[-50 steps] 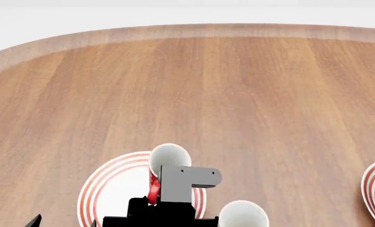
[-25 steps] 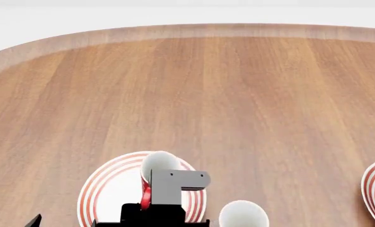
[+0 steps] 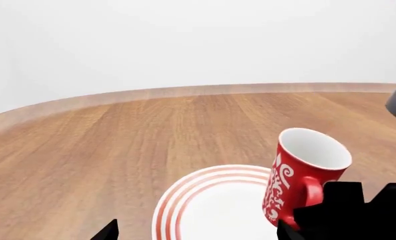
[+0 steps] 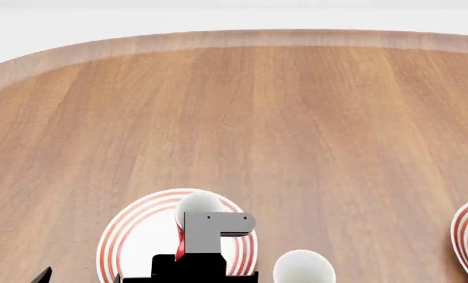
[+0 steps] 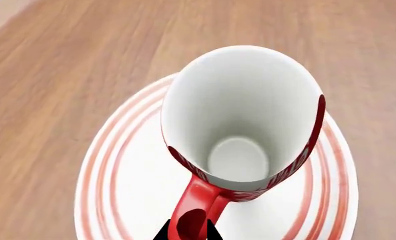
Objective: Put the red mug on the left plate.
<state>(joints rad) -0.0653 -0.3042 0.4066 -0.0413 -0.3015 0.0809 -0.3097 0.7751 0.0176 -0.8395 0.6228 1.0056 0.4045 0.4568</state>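
A: Where's the red mug (image 5: 241,125) sitting rn?

B: Over the left plate (image 5: 128,170), tilting – mouth leaning toward 12 in head view. Right gripper (image 5: 188,231) is pinching its handle, jaws narrow.

A: Left gripper (image 3: 111,231)?

B: Idling at 9, can't tell its jaws. Left wrist cam is showing the tilt; right wrist cam – straight down inside. Desk (image 4: 297,118) contact unclear.
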